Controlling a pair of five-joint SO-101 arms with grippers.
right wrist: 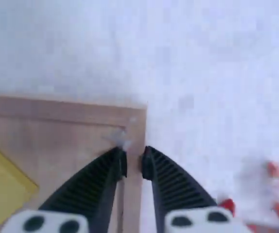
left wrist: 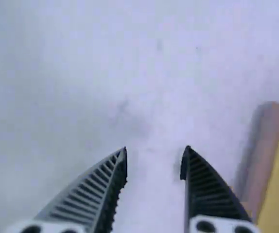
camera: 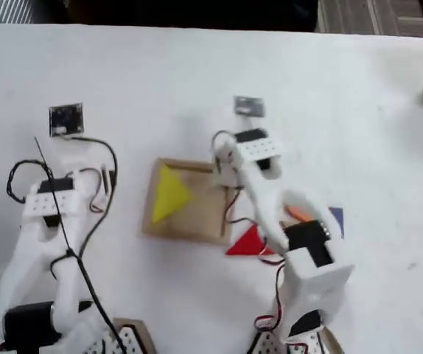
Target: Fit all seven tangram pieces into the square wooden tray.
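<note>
While my left claw (left wrist: 154, 155) hangs spread over the matte white table (left wrist: 81, 73), I see the right claw (right wrist: 133, 158) pinching the rim of the square wooden tray (right wrist: 57, 106), where a flat yellow triangle (camera: 169, 193) lies, a red triangle (camera: 247, 242) just outside.

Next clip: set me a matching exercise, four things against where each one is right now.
Things: 1 yellow triangular tangram piece; 2 red triangular tangram piece; 3 blue tangram piece; 4 left gripper.
Places: A over bare table beside the square wooden tray; B inside the tray; C on the table just outside the tray's corner; D on the table, farther from the tray.
Pairs: 1-B; 2-C; 3-D; 4-A.
</note>
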